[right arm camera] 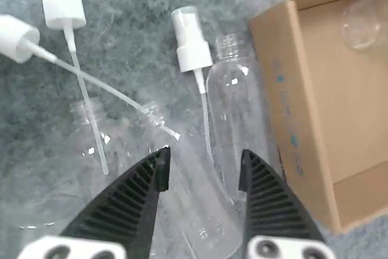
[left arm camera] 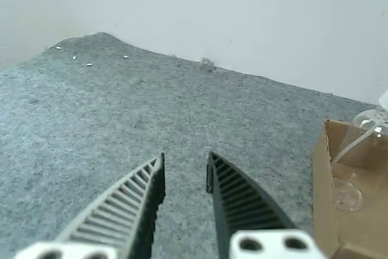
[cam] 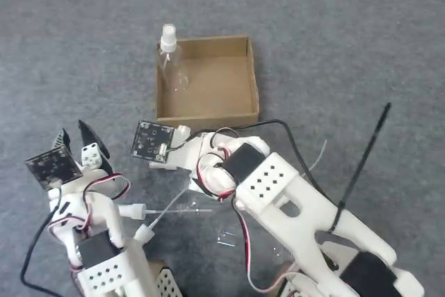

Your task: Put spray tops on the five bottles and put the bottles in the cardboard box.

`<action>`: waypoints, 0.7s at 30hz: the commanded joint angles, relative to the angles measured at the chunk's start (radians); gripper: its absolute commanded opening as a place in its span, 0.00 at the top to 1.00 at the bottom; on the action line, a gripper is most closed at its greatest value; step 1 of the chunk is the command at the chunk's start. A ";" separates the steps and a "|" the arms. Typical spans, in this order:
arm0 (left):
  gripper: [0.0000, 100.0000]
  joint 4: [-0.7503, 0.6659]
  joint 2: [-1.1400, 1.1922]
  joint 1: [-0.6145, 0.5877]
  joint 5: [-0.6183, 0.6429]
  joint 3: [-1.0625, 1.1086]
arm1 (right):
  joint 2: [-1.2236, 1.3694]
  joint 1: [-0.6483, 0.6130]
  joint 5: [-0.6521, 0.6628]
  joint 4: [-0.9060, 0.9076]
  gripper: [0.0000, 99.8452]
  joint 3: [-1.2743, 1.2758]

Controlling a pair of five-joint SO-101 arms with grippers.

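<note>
While one capped clear plastic bottle (cam: 172,67) sat in the brown cardboard box (cam: 208,117) at its 10 o'clock corner, the right end effector (right arm camera: 204,153) hovered partly open over uncapped clear bottles (right arm camera: 233,89), seemingly to pick one. The left end effector (left arm camera: 185,158) gaped narrowly, empty.

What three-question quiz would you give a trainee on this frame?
1. True or false: the cardboard box holds two bottles.
2. The left gripper is: A open and empty; B shut on a bottle; C shut on a spray top.
3. How many loose spray tops lie near the right gripper?
Key: 1 false, one bottle; 2 A; 3 three.
</note>
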 commanded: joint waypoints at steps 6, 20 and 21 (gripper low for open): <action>0.90 -0.034 -0.009 0.000 0.003 -0.013 | 0.260 -0.002 0.069 -0.010 0.80 -0.216; 0.90 -0.034 -0.009 0.002 0.003 -0.013 | 0.567 0.082 0.133 -0.016 0.80 -0.427; 0.90 -0.034 -0.009 0.002 0.003 -0.013 | 0.588 0.085 0.133 -0.016 0.80 -0.439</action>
